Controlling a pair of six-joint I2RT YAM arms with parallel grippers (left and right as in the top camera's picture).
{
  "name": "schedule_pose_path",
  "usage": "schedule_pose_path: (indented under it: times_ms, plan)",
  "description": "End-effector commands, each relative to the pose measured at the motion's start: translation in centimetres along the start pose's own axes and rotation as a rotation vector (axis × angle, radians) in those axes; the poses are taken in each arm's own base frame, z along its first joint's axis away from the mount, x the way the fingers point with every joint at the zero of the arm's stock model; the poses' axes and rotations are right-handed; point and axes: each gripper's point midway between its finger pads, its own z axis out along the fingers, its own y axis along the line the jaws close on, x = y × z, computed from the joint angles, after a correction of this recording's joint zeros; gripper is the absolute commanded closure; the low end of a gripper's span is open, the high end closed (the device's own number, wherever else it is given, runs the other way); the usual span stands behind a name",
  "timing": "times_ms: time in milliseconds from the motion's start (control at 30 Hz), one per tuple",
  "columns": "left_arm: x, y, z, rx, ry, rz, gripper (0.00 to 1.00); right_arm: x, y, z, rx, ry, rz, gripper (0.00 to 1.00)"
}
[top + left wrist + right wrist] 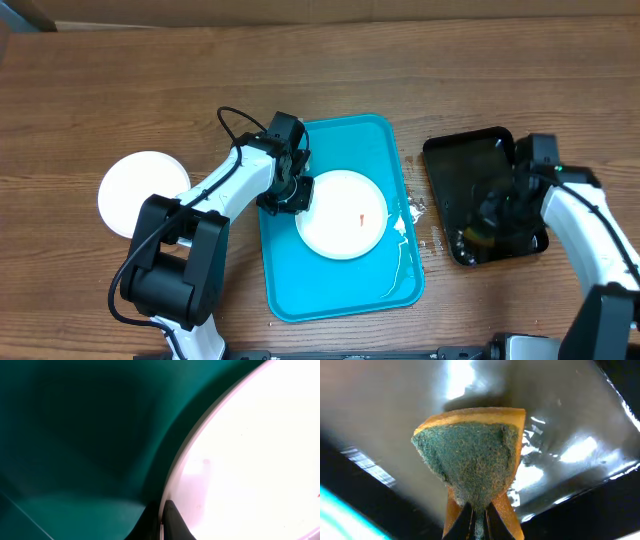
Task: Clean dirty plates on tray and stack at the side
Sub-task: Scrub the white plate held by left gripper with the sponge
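Plates, two in view: one on the blue tray, one on the table at the left.

Smeared plate [342, 214]: round, white, lying flat near the middle of the blue tray [335, 295], with a small red smear [360, 219] right of its centre. Left gripper [292, 192] is at this plate's left rim, and in the left wrist view its fingers [176, 522] are pinched on the plate's edge. Second plate [140, 192]: plain white, on the wooden table [500, 80], well apart from the blue tray and left of the left arm. Right gripper [477, 517] is clamped on a yellow sponge [475, 455] with a green scouring face, held over the glossy black tray [465, 165] to the right of the blue tray. White streaks [404, 222] lie along the blue tray's right rim, and white specks [432, 240] lie on the table between the two trays.
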Motion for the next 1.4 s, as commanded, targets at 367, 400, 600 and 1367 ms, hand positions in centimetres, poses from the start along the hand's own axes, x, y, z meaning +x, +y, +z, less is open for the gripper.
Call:
schedule_pose_path:
  times_ms: [367,400,600,1367]
  plan:
    - [0.6,0.6,0.6,-0.020,0.017,-0.003,0.96,5.1,15.2,-6.5,-0.455,-0.018,-0.358,0.96]
    - [0.6,0.6,0.6,-0.020,0.017,-0.003,0.96,5.7,16.1,-6.1,-0.456,-0.019,-0.370,0.96]
    - [0.6,0.6,0.6,-0.021,0.015,-0.003,0.96,9.1,21.5,-2.0,-0.394,-0.056,-0.411,0.96]
    - [0.0,1.2,0.5,-0.051,-0.011,-0.069,0.96,8.9,15.1,9.2,0.033,0.070,-0.063,0.96]
